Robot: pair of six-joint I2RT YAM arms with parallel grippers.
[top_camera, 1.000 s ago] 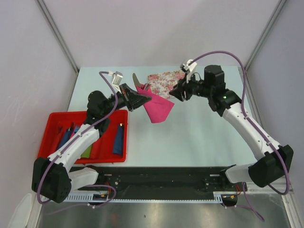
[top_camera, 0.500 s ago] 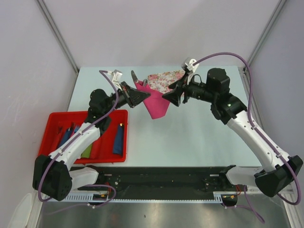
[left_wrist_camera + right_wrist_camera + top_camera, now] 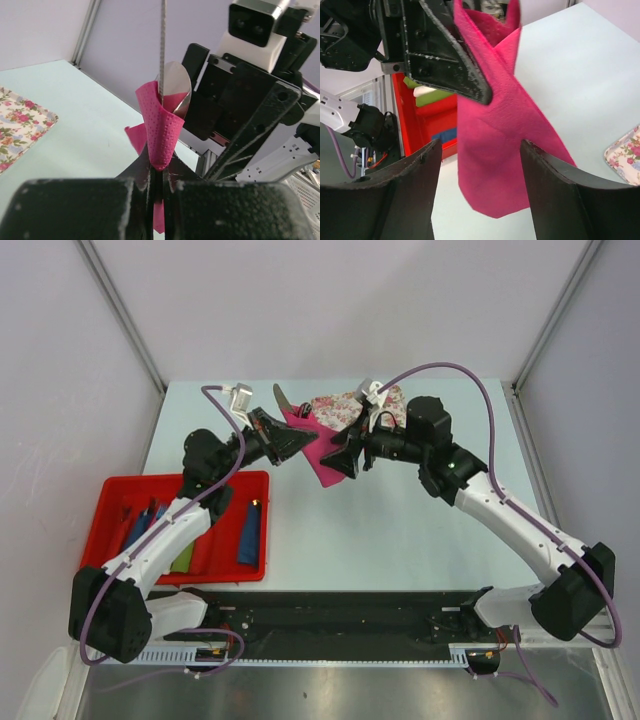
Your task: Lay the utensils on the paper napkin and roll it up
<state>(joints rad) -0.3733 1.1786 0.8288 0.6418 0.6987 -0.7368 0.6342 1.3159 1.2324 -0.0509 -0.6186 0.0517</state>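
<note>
Napkin (image 3: 159, 131) wraps utensils (image 3: 173, 90), handles hidden, in left gripper (image 3: 159, 175).

Paper napkin (image 3: 322, 462) around utensils (image 3: 283, 398) between left claw (image 3: 303, 443) and right claw (image 3: 338, 458), mat (image 3: 335, 408) behind, tray (image 3: 120, 483) far left

paper napkin (image 3: 318, 465): magenta-pink, dimpled, wrapped into a loose cone, flaps crossing, lower corner hanging free | pose: tilted, raised off the table (image 3: 400, 530) over its far middle | utensils (image 3: 173, 87): silvery spoon bowl and knife (image 3: 162, 45) edge-on, sticking out of the cone's open top
</note>
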